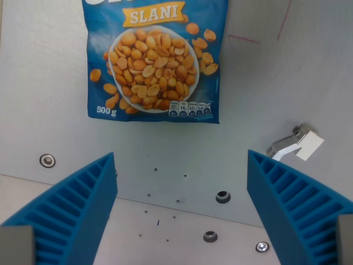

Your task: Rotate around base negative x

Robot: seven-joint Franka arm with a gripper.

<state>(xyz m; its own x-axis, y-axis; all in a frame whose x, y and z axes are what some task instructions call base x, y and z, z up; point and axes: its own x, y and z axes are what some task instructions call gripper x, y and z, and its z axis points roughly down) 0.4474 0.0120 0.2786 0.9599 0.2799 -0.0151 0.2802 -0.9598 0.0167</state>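
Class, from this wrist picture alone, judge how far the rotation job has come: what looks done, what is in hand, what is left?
Done: no finished rotation can be read from one still. In hand: nothing; the gripper stands open, its blue fingers apart over the table, short of the peanut bag. Left: apparently the turn itself.

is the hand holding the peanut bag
No, the hand is open and empty, with the peanut bag lying flat beyond its fingers.

Gripper [181, 165]: two bright blue plastic fingers [77, 212], wedge-shaped w/ ribbed inner faces; grey mounts at bottom corners.
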